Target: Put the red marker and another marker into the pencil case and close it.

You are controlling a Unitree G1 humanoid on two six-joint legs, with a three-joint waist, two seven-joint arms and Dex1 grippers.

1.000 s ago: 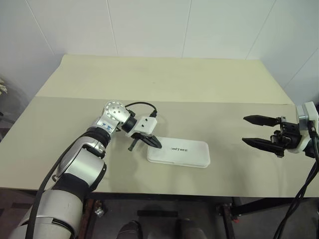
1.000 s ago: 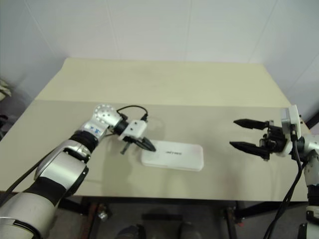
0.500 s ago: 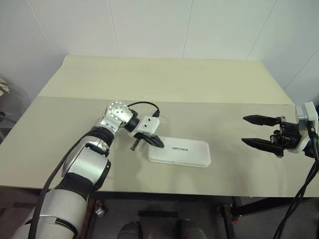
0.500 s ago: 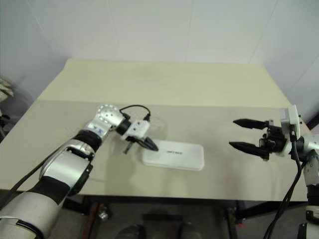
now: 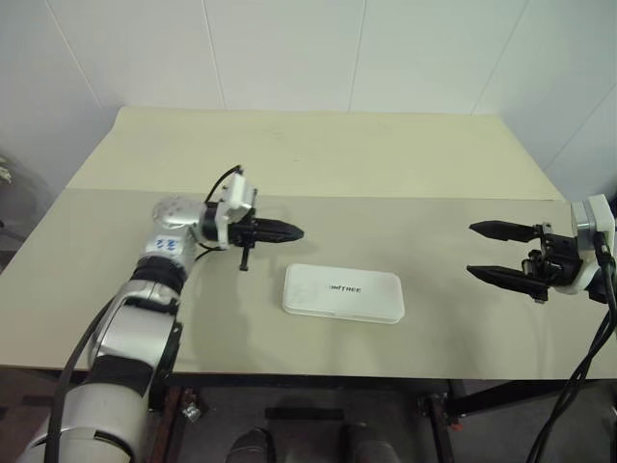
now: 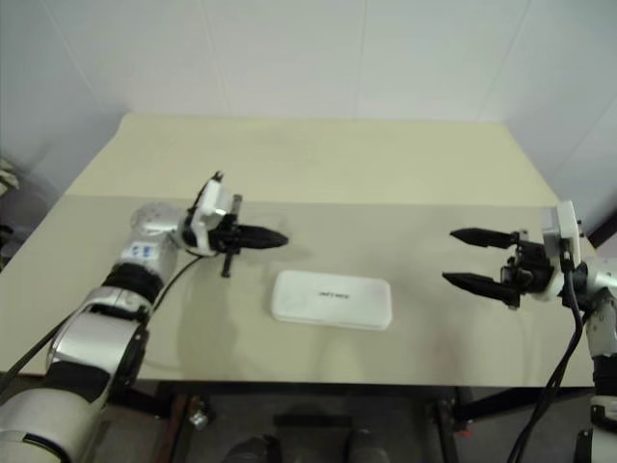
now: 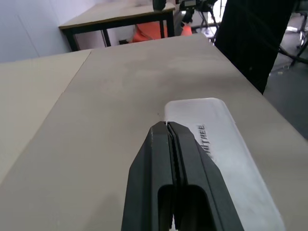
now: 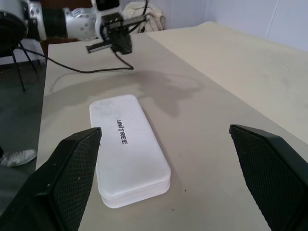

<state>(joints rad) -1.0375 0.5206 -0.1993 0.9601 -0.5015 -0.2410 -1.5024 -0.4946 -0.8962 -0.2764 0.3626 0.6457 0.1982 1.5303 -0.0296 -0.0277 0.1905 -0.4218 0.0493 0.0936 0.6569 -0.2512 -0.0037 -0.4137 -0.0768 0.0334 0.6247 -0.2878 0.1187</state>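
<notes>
The pencil case [image 5: 343, 293] lies flat and closed on the table, white with dark lettering on its lid. Both the red marker and the other marker are hidden. My left gripper [image 5: 297, 231] hovers above the table just beyond the case's far left corner, apart from it, pointing level toward the right. Its fingers [image 7: 166, 144] are pressed together with nothing between them. Well to the right of the case, my right gripper [image 5: 471, 251] is held above the table, open and empty, pointing toward the case [image 8: 127, 154].
The beige table [image 5: 318, 154] reaches back to a white wall, and its front edge runs close below the case. A black cable [image 8: 96, 70] hangs from my left wrist. Past the table's right end stand another table [image 7: 120, 19] and dark equipment [image 7: 255, 33].
My left gripper has lifted off the case's left end, moved left and up, and turned level to point right. The case and the right gripper have stayed put.
</notes>
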